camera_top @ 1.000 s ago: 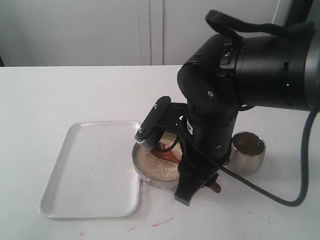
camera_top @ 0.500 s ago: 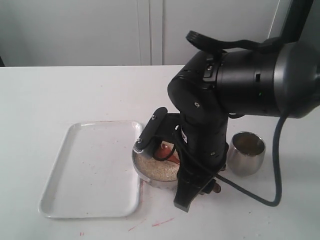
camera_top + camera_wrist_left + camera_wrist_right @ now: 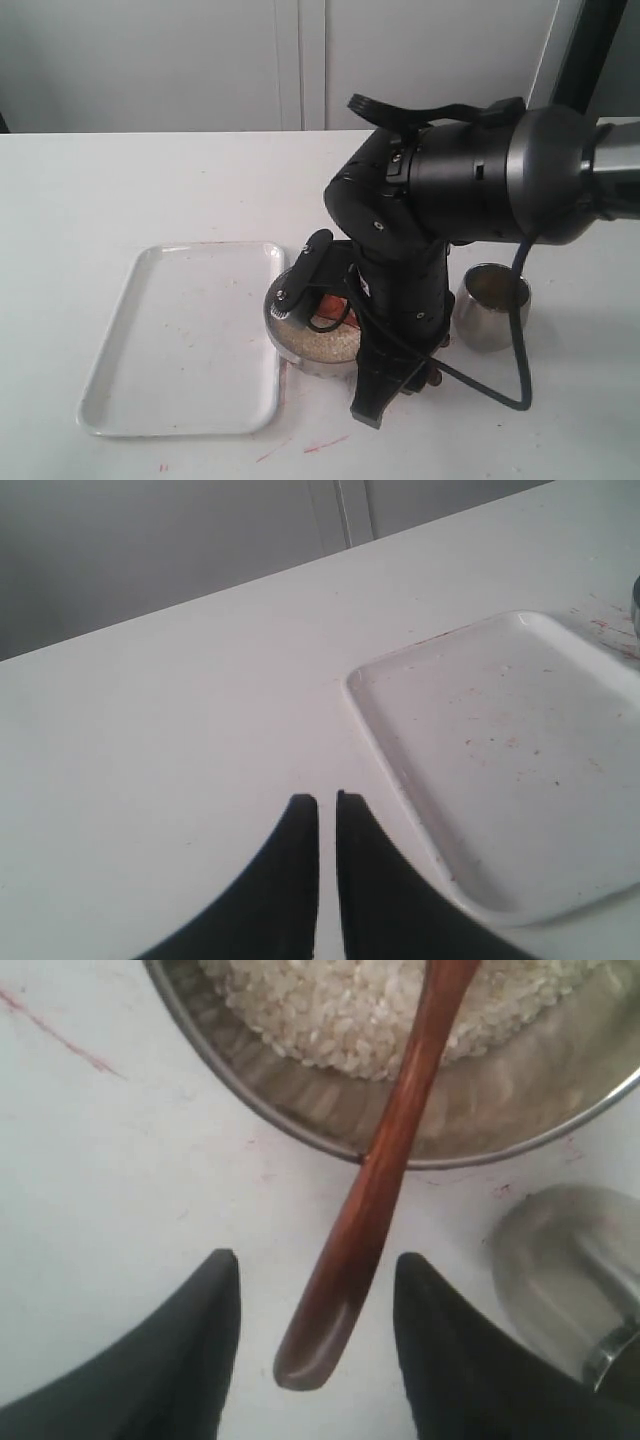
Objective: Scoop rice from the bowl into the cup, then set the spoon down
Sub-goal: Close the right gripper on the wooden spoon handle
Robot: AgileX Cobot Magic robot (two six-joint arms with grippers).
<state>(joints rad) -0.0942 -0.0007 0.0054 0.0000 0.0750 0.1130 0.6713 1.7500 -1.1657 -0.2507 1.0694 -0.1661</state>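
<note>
The steel bowl [image 3: 290, 345] holds off-white rice [image 3: 325, 343]. The reddish-brown spoon [image 3: 385, 1160] lies with its round end in the rice [image 3: 330, 1010] and its handle over the bowl's rim [image 3: 250, 1100], the handle's end sticking out above the table. My right gripper [image 3: 315, 1270] is open, and its fingers straddle the handle's end without touching it. In the exterior view the right gripper [image 3: 325, 355] hangs over the bowl and hides most of the spoon [image 3: 330, 300]. The steel cup [image 3: 492, 305] stands right of the bowl. My left gripper [image 3: 326, 800] is slightly open and holds nothing, above bare table beside the tray.
A white tray [image 3: 180, 340] with reddish specks lies just left of the bowl, also in the left wrist view as the tray [image 3: 500, 740]. Red marks stain the table [image 3: 320, 443] in front of the bowl. The right arm's cable [image 3: 500, 395] loops down near the cup.
The right arm has moved down over the bowl, its open fingers still around the spoon's handle. Spoon, bowl and cup have not moved.
</note>
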